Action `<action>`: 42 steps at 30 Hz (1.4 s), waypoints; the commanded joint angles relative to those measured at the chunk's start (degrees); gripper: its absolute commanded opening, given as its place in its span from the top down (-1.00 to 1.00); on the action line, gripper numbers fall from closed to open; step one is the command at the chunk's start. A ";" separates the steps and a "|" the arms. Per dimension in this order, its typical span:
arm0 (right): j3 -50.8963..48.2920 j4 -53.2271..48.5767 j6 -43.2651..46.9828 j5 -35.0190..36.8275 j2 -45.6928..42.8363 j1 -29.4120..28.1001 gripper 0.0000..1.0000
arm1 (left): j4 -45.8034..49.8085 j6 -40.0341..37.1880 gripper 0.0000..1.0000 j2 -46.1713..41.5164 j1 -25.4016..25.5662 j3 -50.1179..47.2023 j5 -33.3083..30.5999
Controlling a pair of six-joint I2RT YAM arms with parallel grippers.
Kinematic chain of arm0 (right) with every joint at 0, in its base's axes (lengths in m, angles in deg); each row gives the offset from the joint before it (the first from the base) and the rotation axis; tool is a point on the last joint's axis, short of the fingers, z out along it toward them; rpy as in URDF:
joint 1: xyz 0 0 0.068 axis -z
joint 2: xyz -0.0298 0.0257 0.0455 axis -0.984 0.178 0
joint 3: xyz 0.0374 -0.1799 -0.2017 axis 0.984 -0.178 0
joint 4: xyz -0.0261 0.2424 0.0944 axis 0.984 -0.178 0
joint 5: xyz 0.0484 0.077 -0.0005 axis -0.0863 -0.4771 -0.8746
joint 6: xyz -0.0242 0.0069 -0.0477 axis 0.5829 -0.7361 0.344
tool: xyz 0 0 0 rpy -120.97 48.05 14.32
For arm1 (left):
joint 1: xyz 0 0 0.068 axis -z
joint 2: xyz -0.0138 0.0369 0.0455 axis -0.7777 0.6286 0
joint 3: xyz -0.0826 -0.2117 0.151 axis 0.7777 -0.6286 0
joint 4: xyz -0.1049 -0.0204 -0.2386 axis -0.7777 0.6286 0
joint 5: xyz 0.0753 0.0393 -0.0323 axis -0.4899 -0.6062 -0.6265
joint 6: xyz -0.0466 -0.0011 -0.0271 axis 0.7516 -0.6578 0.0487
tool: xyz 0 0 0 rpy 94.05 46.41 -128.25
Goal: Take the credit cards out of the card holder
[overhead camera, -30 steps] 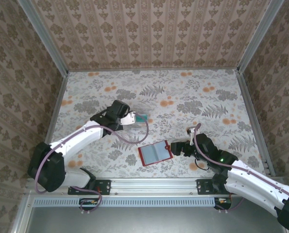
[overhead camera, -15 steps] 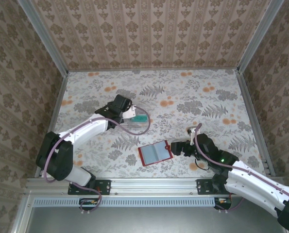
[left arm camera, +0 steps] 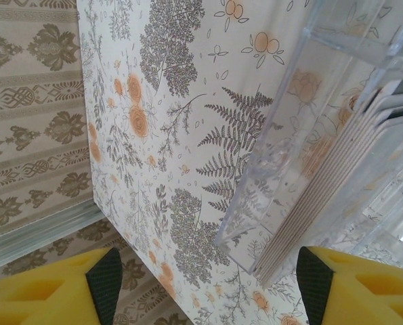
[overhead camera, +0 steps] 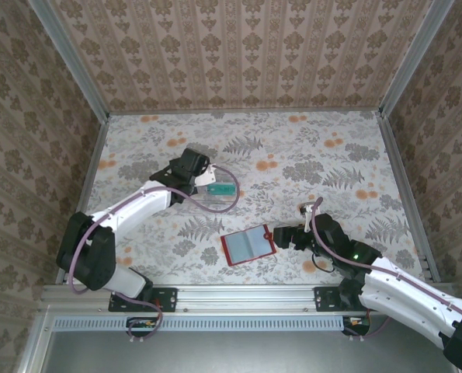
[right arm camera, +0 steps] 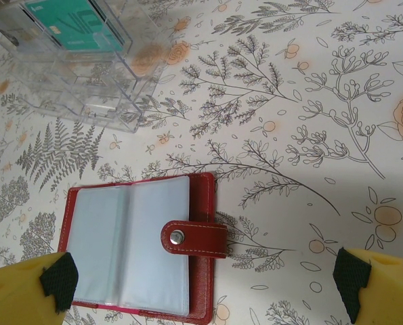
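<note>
Card holder (overhead camera: 248, 245) lies open on the worktop (overhead camera: 331, 148), grey pockets apparently bare, beside the right gripper (overhead camera: 283, 238) with jaws wide and empty, while the left gripper (overhead camera: 208, 183), jaws apart, gripping nothing, hovers at the clear tray (overhead camera: 207, 200) holding a teal credit card (overhead camera: 221, 189), so likely only a final pocket check remains.

The small red folding card holder (right arm camera: 137, 250) looked like leather with a faint sheen. It had pale stitching along its strap (right arm camera: 194, 238) and a shiny metal snap stud (right arm camera: 178, 235), and its inner pockets were smooth, glossy grey-blue plastic film. The clear plastic tray (right arm camera: 113, 88) was glossy and transparent, and a smooth teal plastic card (right arm camera: 72, 20) lay inside it. The floral-printed covering of the table (right arm camera: 309, 101) looked matt and flat.
</note>
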 commanded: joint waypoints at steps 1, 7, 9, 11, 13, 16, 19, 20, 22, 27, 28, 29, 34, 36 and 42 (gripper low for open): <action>-0.95 0.39 -0.09 -0.69 -0.60 0.30 -1.00 | 3.73 2.49 -0.49 -4.42 0.95 -0.25 1.89; -0.84 1.78 1.33 -3.21 0.00 0.35 -0.97 | 9.86 12.21 -0.52 -10.97 2.33 0.14 2.13; -0.42 2.16 1.53 -4.44 0.82 0.22 -0.86 | 12.24 18.77 -0.52 -13.08 3.04 1.33 2.62; 0.28 2.63 2.02 -5.89 2.18 -0.04 -0.71 | 14.72 27.63 -0.54 -15.61 3.62 2.53 5.27; 1.36 2.72 2.53 -6.62 3.96 -0.34 -0.52 | 15.39 36.50 -0.59 -18.50 3.99 2.51 8.65; 3.50 2.54 3.46 -7.18 7.78 -1.21 -0.24 | 13.38 49.38 -0.69 -24.29 4.15 -0.02 16.02; 5.28 3.20 4.04 -7.28 12.73 -2.48 -0.10 | 8.79 61.25 -0.64 -31.78 4.33 -5.31 24.15; 5.89 3.86 4.13 -7.37 14.79 -2.89 -0.02 | 7.36 65.19 -0.61 -34.35 4.40 -7.31 25.45; 6.99 4.72 4.17 -7.78 18.60 -3.48 0.11 | 7.14 73.19 -0.55 -38.61 4.49 -10.84 24.72; 8.76 7.04 4.05 -8.52 26.91 -4.71 0.28 | 10.92 94.54 -0.31 -45.15 5.31 -18.99 21.56; 9.00 7.49 3.99 -8.50 28.35 -4.88 0.28 | 9.45 96.92 -0.30 -45.70 6.11 -21.15 22.74; 9.19 7.70 3.84 -8.43 29.81 -4.95 0.29 | 8.45 99.35 -0.30 -45.78 7.07 -23.00 23.11; 8.81 8.58 2.57 -7.34 34.56 -5.11 0.41 | 3.06 108.74 -0.31 -41.63 15.01 -28.11 20.59; 8.11 8.81 1.37 -6.25 35.31 -5.90 0.44 | -1.41 112.22 -0.31 -38.62 18.66 -29.91 19.56; 5.88 10.75 -2.87 -5.01 35.62 -9.50 0.44 | -7.63 116.61 -0.28 -26.09 27.23 -28.31 17.70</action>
